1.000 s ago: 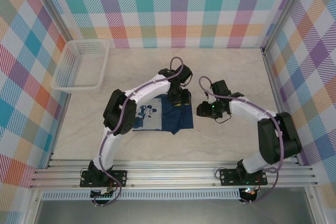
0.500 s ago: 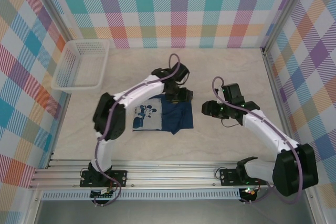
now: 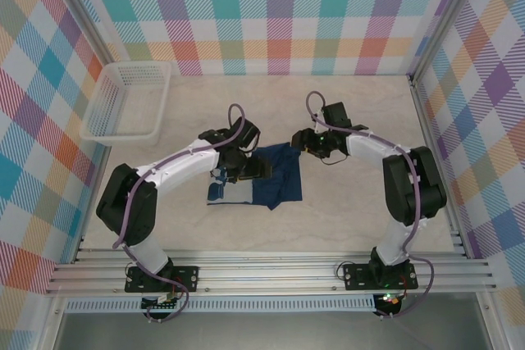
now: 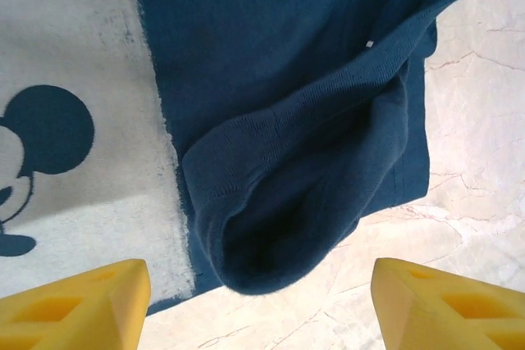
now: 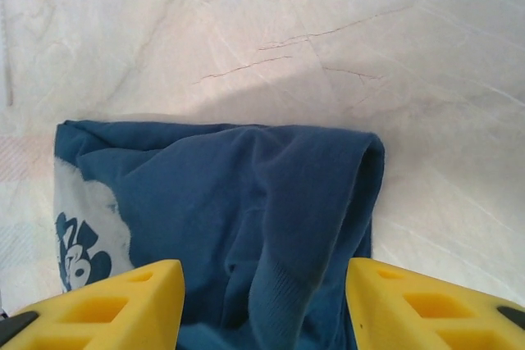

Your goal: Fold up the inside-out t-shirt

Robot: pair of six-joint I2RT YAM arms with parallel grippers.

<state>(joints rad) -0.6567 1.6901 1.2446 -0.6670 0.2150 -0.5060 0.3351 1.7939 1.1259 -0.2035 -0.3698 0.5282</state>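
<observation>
Though its far edge is rumpled, the inside-out t-shirt [image 3: 277, 184] lies as a compact dark navy rectangle near the middle of the table [image 3: 361, 211], between the two arms. The left part of the cloth carries a pale print [image 3: 223, 193] with a cartoon mouse in dark blue. In the left wrist view a ribbed cuff [image 4: 271, 202] curls over into a soft open fold beside that print, with bare marbled tabletop to the right of it. The left gripper [image 3: 251, 171] hangs over the shirt's left half, its yellow fingers [image 4: 82, 305] set wide apart and clasping nothing. The right gripper [image 3: 303, 143] sits at the shirt's far right corner; its yellow fingers [image 5: 107, 305] also stand apart, with loose folded cloth lying below and between them and no pinch on it. Well apart, at the far left of the table, a white mesh basket [image 3: 127, 104] rests against the checked wall [image 3: 279, 14].
</observation>
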